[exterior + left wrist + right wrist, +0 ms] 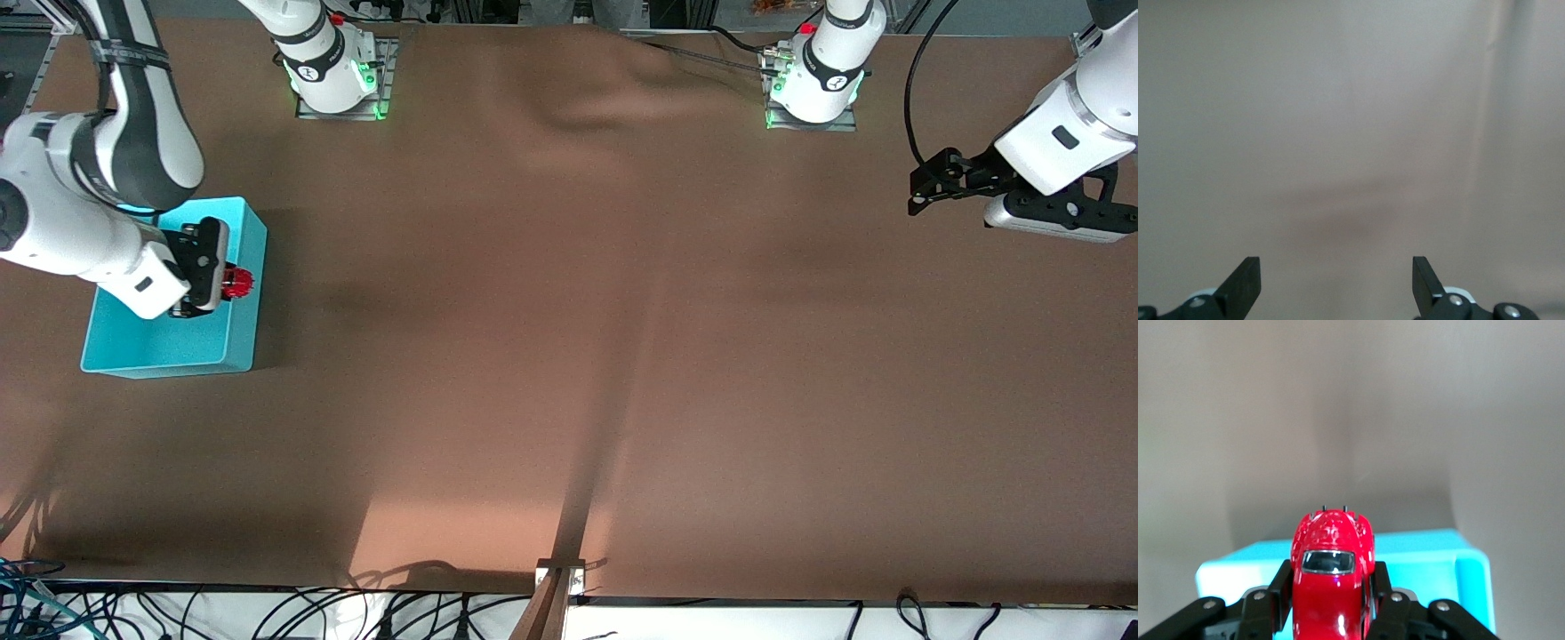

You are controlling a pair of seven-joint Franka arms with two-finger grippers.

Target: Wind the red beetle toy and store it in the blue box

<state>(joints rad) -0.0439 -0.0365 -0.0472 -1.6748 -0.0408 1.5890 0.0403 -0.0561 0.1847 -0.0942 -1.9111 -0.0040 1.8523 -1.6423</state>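
Note:
The red beetle toy (237, 282) is held in my right gripper (227, 283), whose fingers are shut on its sides, in the air over the blue box (240, 231). In the right wrist view the red beetle toy (1332, 580) sits between the black fingers (1280, 587), with the blue box (1431, 567) under it. The blue box stands at the right arm's end of the table. My left gripper (920, 191) is open and empty, up over the left arm's end of the table; the left wrist view shows its gripper (1337, 283) over bare cloth.
The table is covered by a brown cloth (569, 338) with a raised fold near the arm bases. Cables and a bracket (560, 578) lie along the table edge nearest the front camera.

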